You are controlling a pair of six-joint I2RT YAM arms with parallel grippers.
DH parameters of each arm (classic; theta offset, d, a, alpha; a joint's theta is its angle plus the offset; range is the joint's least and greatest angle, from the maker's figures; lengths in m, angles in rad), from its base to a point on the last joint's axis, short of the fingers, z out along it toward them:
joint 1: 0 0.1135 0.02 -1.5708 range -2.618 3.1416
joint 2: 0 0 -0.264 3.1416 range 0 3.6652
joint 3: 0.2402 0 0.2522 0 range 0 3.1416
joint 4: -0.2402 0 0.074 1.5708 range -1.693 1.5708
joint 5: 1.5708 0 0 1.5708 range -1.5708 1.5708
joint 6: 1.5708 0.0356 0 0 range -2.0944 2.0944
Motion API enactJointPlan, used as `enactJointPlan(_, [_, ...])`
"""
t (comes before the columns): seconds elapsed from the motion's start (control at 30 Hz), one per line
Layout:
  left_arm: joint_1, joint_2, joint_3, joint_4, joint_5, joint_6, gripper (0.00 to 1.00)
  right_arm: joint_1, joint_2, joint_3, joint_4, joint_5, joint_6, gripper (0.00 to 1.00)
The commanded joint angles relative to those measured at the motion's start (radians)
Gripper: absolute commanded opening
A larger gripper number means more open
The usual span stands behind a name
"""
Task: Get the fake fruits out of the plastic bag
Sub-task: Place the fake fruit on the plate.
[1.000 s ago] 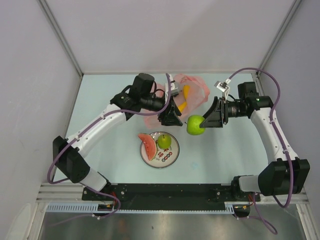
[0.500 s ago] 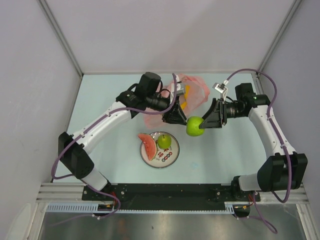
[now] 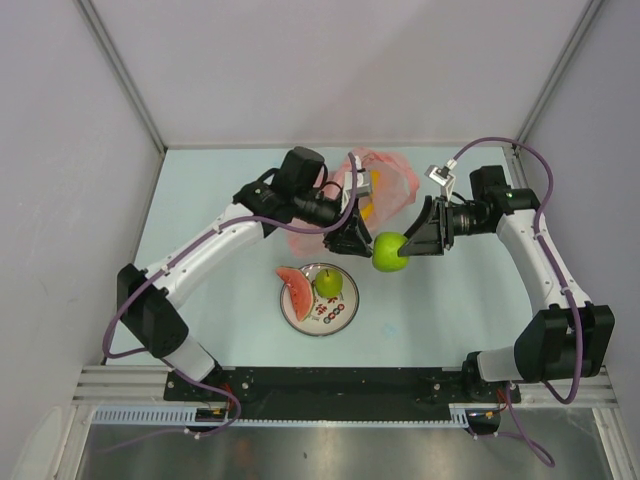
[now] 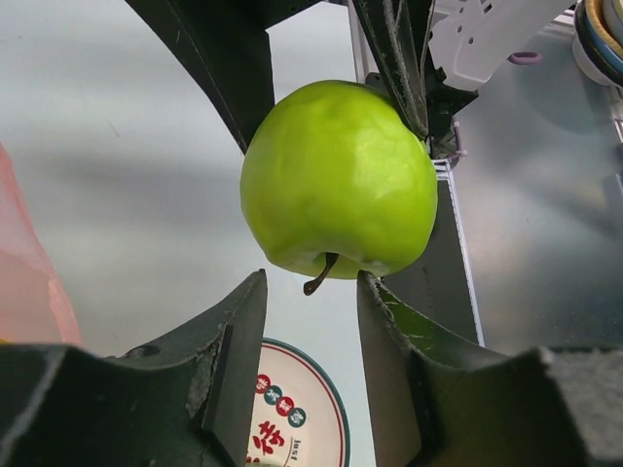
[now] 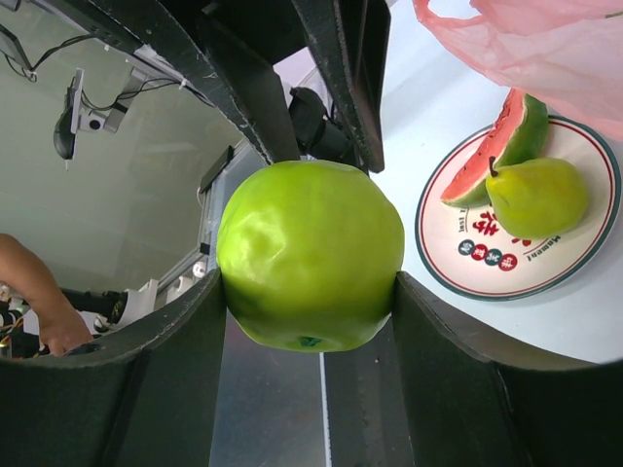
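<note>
Just beyond plate rim, green apple between right fingers

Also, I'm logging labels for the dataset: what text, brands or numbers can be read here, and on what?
Plate: red characters, a row of small round badges and tiny type beside the characters, mostly too blurred to read, but one small word looks like "just".
Apple, pear, watermelon, bag: no text visible.

Print on the plate, little of it legible

The white plate, at the near middle of the scene, carries the only print: a few red characters above a row of small dark round badges, with tiny type beside the characters. Most of it is too small and blurred to read in any view.
</note>
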Motion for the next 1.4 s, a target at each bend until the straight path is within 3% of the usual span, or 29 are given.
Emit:
enactJointPlan(0.0, [-0.014, 0.002, 0.019, 0.013, 0.011, 0.036, 0.45, 0.016, -0.011, 0.006, 0.022, -0.046, 0.013, 0.56])
enactJointPlan(0.13, [-0.014, 0.008, 0.023, 0.014, 0.022, 0.038, 0.4, 0.022, -0.011, 0.006, 0.016, -0.051, 0.007, 0.56])
enactJointPlan(0.23, [-0.017, 0.013, 0.03, 0.004, 0.024, 0.053, 0.31, 0.022, -0.014, 0.006, 0.019, -0.049, 0.008, 0.56])
enactJointPlan(0.33, [-0.018, 0.013, 0.039, -0.021, 0.014, 0.079, 0.14, 0.022, -0.012, 0.006, 0.01, -0.045, -0.006, 0.56])
enactJointPlan(0.37, [-0.018, 0.011, 0.039, -0.03, 0.01, 0.087, 0.0, 0.02, -0.011, 0.006, -0.005, -0.042, -0.03, 0.56])
enactJointPlan(0.47, [-0.018, -0.001, 0.042, -0.068, -0.01, 0.125, 0.0, 0.014, 0.011, 0.006, -0.085, -0.01, -0.114, 0.62])
enactJointPlan(0.5, [-0.018, -0.006, 0.042, -0.087, -0.027, 0.13, 0.0, 0.009, 0.02, 0.006, -0.117, 0.004, -0.192, 0.72])
enactJointPlan(0.53, [-0.02, -0.018, 0.041, -0.094, -0.038, 0.139, 0.0, 0.008, 0.043, 0.006, -0.164, 0.042, -0.22, 0.99])
enactJointPlan(0.7, [-0.04, -0.055, 0.041, -0.212, -0.151, 0.275, 0.0, -0.11, 0.08, 0.006, -0.297, 0.083, -0.397, 1.0])
enactJointPlan(0.8, [-0.082, -0.026, 0.114, -0.414, -0.252, 0.445, 0.0, -0.223, 0.092, 0.01, -0.333, 0.073, -0.415, 1.0])
enactJointPlan(0.83, [-0.095, 0.019, 0.146, -0.567, -0.304, 0.516, 0.0, -0.248, 0.098, 0.013, -0.356, 0.073, -0.446, 1.0])
enactJointPlan(1.03, [-0.181, 0.122, 0.335, -0.881, -0.461, 0.651, 0.0, -0.354, 0.123, 0.024, -0.412, 0.096, -0.543, 1.0])
enactJointPlan(1.37, [-0.293, 0.224, 0.26, -0.882, -0.633, 0.647, 0.0, -0.369, 0.04, 0.03, -0.407, 0.135, -0.628, 1.0])
